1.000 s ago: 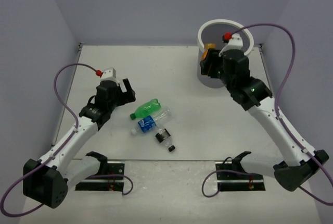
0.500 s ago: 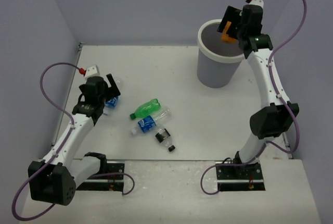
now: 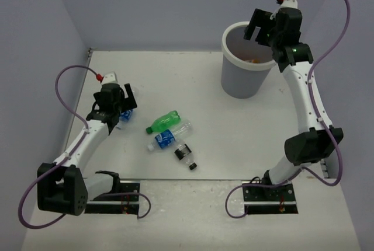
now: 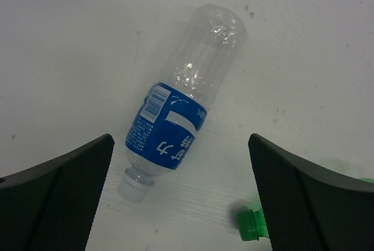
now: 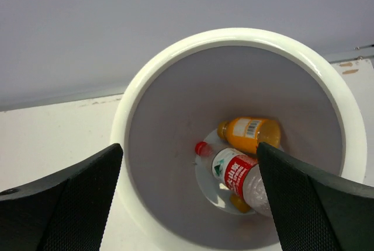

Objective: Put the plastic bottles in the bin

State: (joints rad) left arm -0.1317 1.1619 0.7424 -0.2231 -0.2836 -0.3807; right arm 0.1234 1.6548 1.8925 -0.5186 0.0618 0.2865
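My left gripper (image 3: pixel 120 106) hangs open over a clear bottle with a blue label (image 4: pixel 175 122) lying on the table, one finger on each side and neither touching it. A green bottle (image 3: pixel 162 122), of which the left wrist view shows only the cap (image 4: pixel 250 226), lies just to its right. Another blue-labelled clear bottle (image 3: pixel 168 136) and a dark-labelled bottle (image 3: pixel 184 154) lie further right. My right gripper (image 3: pixel 261 28) is open and empty above the bin (image 3: pixel 242 84). Inside the bin (image 5: pixel 234 35) lie an orange bottle (image 5: pixel 251 133), a red-labelled clear bottle (image 5: pixel 239 175) and part of another orange one (image 5: pixel 238 203).
The bin stands at the table's back right corner, close to the purple back wall (image 3: pixel 175 6). Purple side walls close in the table on both sides. Cables loop above both arms.
My right arm lifted an orange bottle from beside the bin to above it, then opened, and the bottle now lies inside. My left gripper moved left to the blue-labelled bottle.
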